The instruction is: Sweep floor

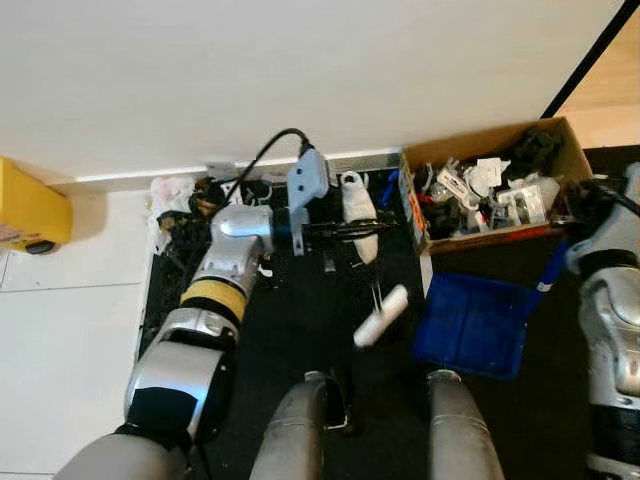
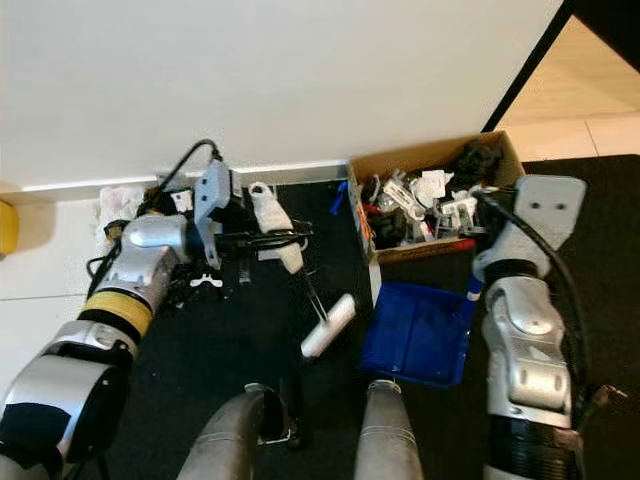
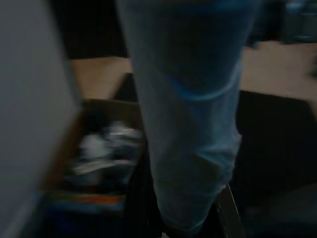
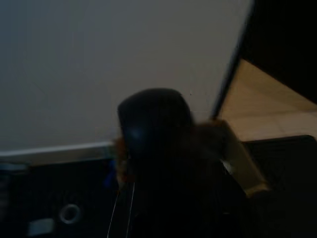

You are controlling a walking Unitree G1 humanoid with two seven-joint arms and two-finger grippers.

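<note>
Black matting (image 1: 300, 330) covers the floor you stand on, running up to the white wall and its skirting. Take the cardboard box (image 1: 505, 140) as your landmark: it sits against the wall, stuffed with white and black odds and ends. Just in front of the box, a little short of its near side, lies the blue dustpan (image 1: 470, 325), flat on the mat, its blue handle running up towards your right arm. To the left of the box, your left arm reaches forward and bends across towards it, wrist level, the left gripper (image 1: 345, 230) clenched on the white hand brush (image 1: 358, 215). Its white handle (image 1: 382, 315) angles down and back towards the dustpan's left edge. Further left of the box, along the wall, sits a heap of black and white litter (image 1: 185, 205).

My reading: you are mid-sweep, with the brush in hand and the debris not yet gathered. The next move calls for lowering the brush head to the mat and drawing the litter across towards the dustpan's open lip.

Your right arm is folded up beside the box's right end, with the right gripper (image 2: 480, 215) high above the mat; I cannot tell whether its jaws are closed on the handle or released.
</note>
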